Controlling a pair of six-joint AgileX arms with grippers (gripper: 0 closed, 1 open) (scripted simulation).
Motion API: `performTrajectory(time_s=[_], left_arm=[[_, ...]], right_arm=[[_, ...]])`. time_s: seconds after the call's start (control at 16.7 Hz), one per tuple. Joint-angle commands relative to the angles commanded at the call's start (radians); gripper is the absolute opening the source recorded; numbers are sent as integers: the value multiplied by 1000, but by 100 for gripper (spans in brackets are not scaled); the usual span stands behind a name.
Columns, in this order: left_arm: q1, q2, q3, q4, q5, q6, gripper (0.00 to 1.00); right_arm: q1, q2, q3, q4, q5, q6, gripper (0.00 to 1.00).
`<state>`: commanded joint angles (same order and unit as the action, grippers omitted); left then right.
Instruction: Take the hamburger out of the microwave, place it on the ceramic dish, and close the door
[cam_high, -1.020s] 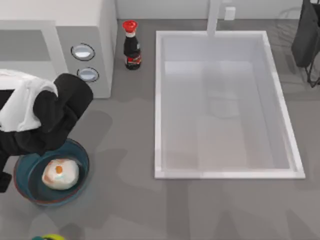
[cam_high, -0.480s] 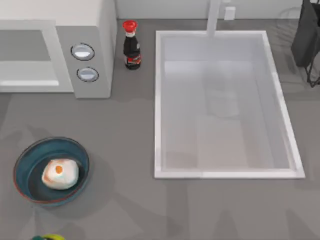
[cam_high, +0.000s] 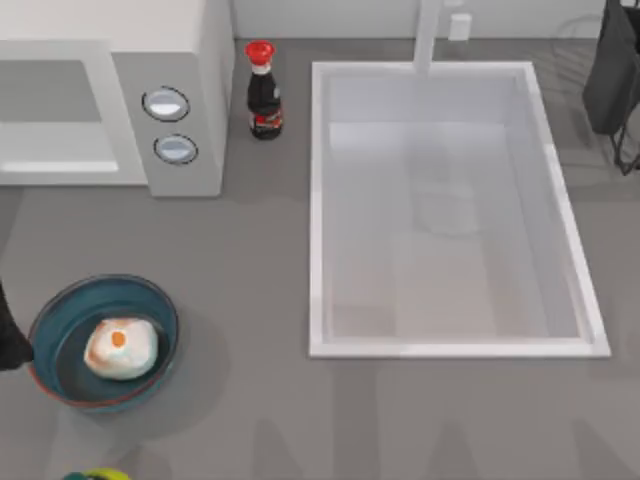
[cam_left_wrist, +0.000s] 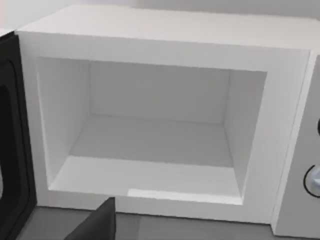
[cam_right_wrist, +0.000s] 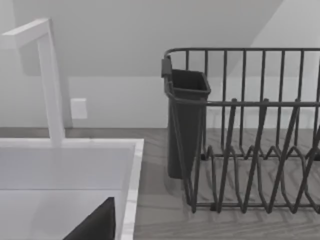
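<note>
The hamburger (cam_high: 120, 346), a pale lump with an orange spot, lies in the blue-teal ceramic dish (cam_high: 50, 330) at the table's front left. No gripper touches it. The light grey microwave (cam_high: 190, 60) stands at the back left. In the left wrist view its cavity (cam_left_wrist: 155, 145) is empty and the door (cam_left_wrist: 12, 145) stands open to one side, dark inner face showing. A dark piece of my left arm (cam_high: 10, 340) shows at the left edge beside the dish. A dark part of my left gripper (cam_left_wrist: 97, 227) sits before the microwave's opening. My right gripper (cam_right_wrist: 97, 227) is parked in front of the sink and rack.
A soy sauce bottle with a red cap (cam_high: 263, 90) stands right of the microwave. The big white sink (cam_high: 320, 210) takes up the middle and right. A dark wire dish rack with a cutlery holder (cam_right_wrist: 187, 120) sits at the back right. A yellow-green object (cam_high: 95, 475) peeks in at the front edge.
My left arm hung over the dish and the microwave front one second ago. It drew off to the left; now a small dark piece shows at the left edge. The hamburger stayed in the dish.
</note>
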<state>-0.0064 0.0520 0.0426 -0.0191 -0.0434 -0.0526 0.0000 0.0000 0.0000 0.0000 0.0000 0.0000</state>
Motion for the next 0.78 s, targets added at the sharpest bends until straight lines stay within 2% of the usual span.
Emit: performTrajectory(time_s=[0.12,0.42,0.78], left_arm=[[6,-45,-37,17,37,46,100],[6,-52,-43,19,43,53,100],[6,-52,-43,19,43,53,55]], right_arm=[[0,0,0,0,0,0,100],[0,0,0,0,0,0,100],[0,0,0,0,0,0,100]])
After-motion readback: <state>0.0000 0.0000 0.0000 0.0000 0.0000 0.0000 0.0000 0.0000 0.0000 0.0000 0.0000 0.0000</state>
